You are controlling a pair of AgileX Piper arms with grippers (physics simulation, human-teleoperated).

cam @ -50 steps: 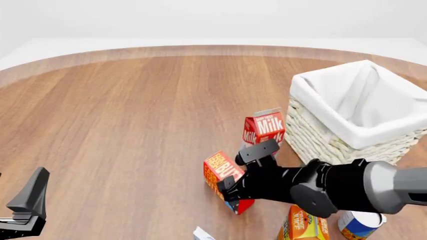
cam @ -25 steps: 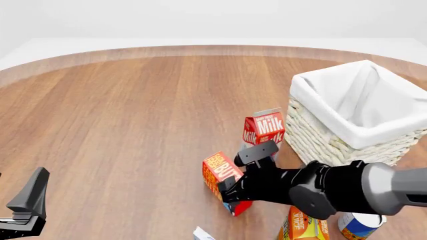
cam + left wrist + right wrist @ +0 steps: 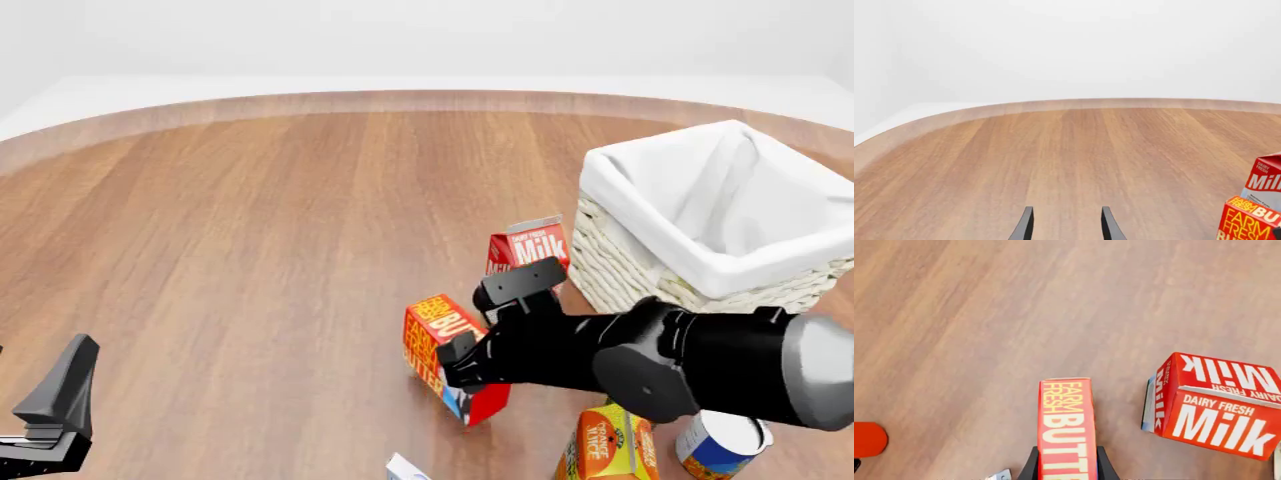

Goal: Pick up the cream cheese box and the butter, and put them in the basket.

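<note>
Butter [image 3: 441, 343] sits clamped between the right gripper's [image 3: 1065, 465] fingers, lifted and tilted, its long axis running from about 11 o'clock to 5 o'clock in the front view. It hangs just at 7 o'clock of the milk [image 3: 530, 251], with the basket [image 3: 627, 268] at 2 o'clock. Cream cheese [image 3: 406, 468] shows only a corner at the near edge. The left gripper [image 3: 1063, 225] hovers parted and empty above the wooden table [image 3: 267, 230], before white walls.

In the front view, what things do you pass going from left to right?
Left gripper → cream cheese box → butter, held by the right gripper → milk carton → basket.
</note>
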